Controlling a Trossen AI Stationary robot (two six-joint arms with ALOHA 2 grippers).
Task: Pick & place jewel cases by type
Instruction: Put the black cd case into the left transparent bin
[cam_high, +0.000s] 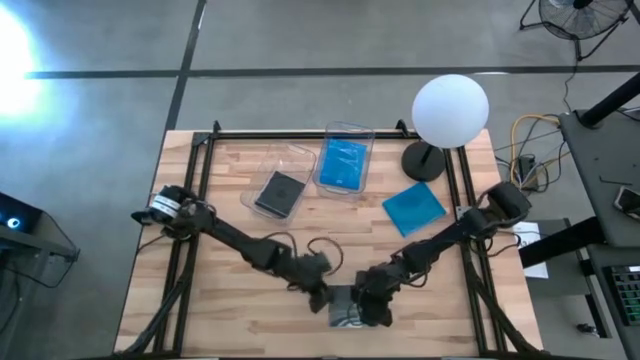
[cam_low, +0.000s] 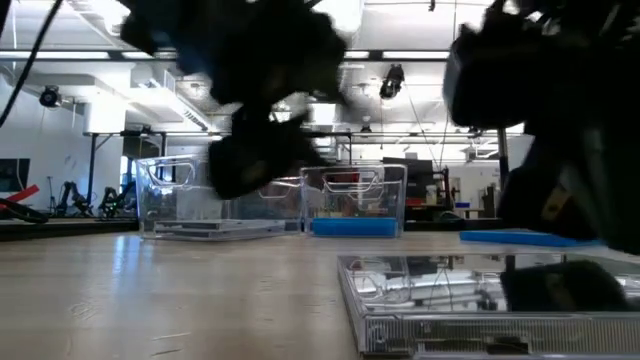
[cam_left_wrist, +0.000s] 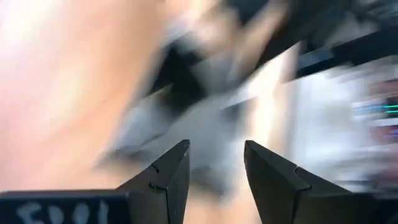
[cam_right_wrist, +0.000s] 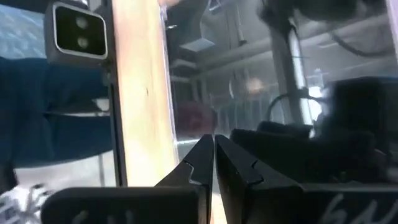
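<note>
A glossy dark jewel case (cam_high: 346, 310) lies flat on the table at its near edge, and fills the foreground of the low view (cam_low: 440, 290). My right gripper (cam_high: 373, 304) is shut, with its tips at the case's right part (cam_right_wrist: 214, 152). My left gripper (cam_high: 322, 295) is open and empty (cam_left_wrist: 214, 163), and is raised above the table just left of the case (cam_low: 255, 165). A blue case (cam_high: 413, 208) lies flat on the table at the right. Another blue case (cam_high: 343, 163) lies in the right clear bin. A dark case (cam_high: 277, 192) lies in the left clear bin. My right gripper's shut fingers (cam_right_wrist: 233, 163) come down slanting from the table's right onto the top face of the glossy case near its right edge (cam_low: 520, 268). The gripper's own body hides the tips, so I cannot tell whether they touch. The case lies flat on the table.
Two clear bins (cam_high: 300, 158) (cam_high: 368, 135) stand side by side at the far middle. A lamp with a white globe (cam_high: 450, 108) stands at the far right, its base (cam_high: 424, 162) beside the loose blue case. Bare wood lies at the left and near left.
</note>
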